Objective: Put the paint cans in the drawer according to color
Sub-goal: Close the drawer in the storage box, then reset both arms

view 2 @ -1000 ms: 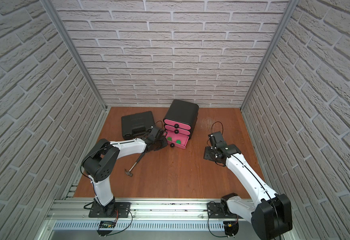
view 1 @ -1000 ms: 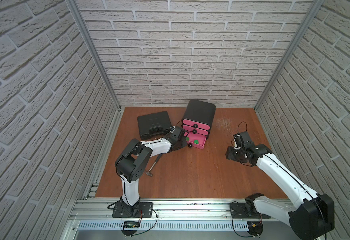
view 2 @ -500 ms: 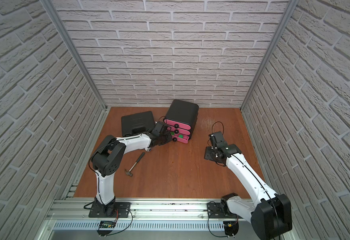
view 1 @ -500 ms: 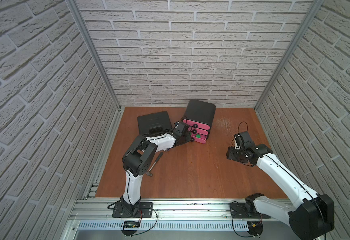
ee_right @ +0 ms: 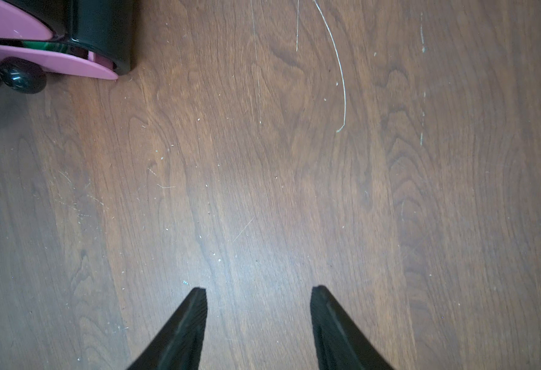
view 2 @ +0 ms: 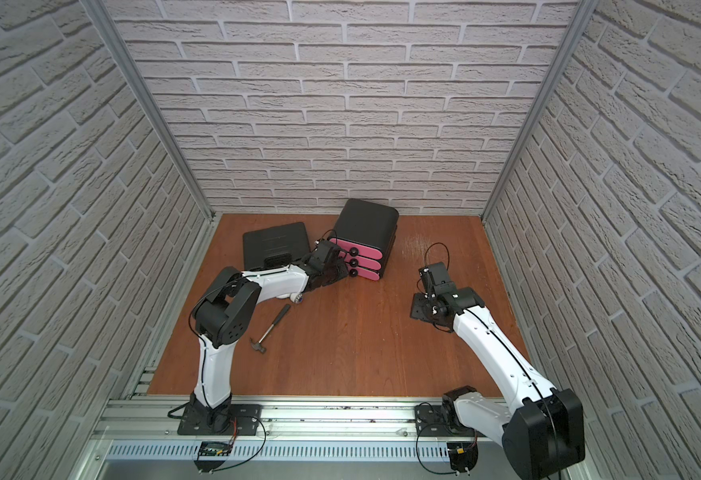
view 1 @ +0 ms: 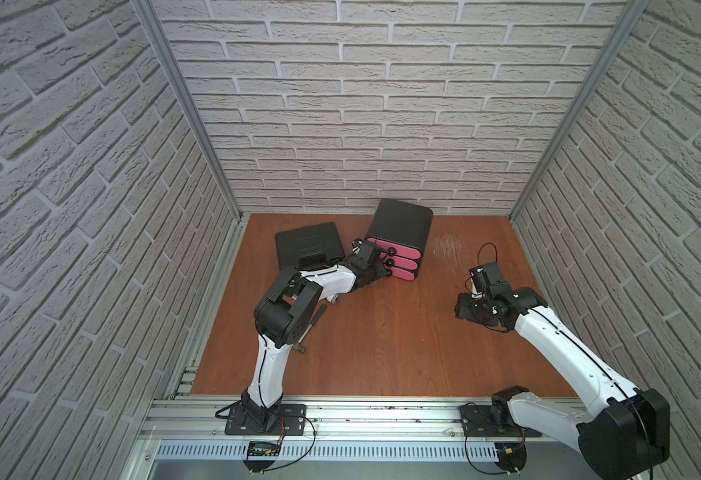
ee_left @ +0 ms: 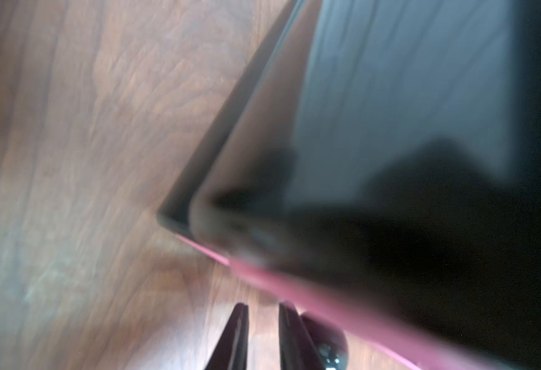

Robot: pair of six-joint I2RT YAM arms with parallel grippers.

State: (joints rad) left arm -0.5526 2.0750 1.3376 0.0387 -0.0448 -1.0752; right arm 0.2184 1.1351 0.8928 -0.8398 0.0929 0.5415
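In a top view the left tool (view 1: 382,274) meets the lowest drawer (view 1: 403,274), which is nearly shut. Left wrist view: its fingers (ee_left: 235,339) lie together beside the knob (ee_left: 326,347). Right wrist view: the right tool (ee_right: 258,290) stands apart over the desk (ee_right: 294,160); a green paint can (ee_right: 46,47) shows in the drawer's gap. I would push straight and gently.

The left gripper (view 2: 341,271) was just beside the knobs of the pink drawers (view 2: 368,263). A black case (view 2: 271,243) lay near them, a hammer (view 2: 273,326) nearer the front. The right gripper (view 2: 419,308) stood well apart.

Even bright light, left-wrist view seemingly motion-blurred
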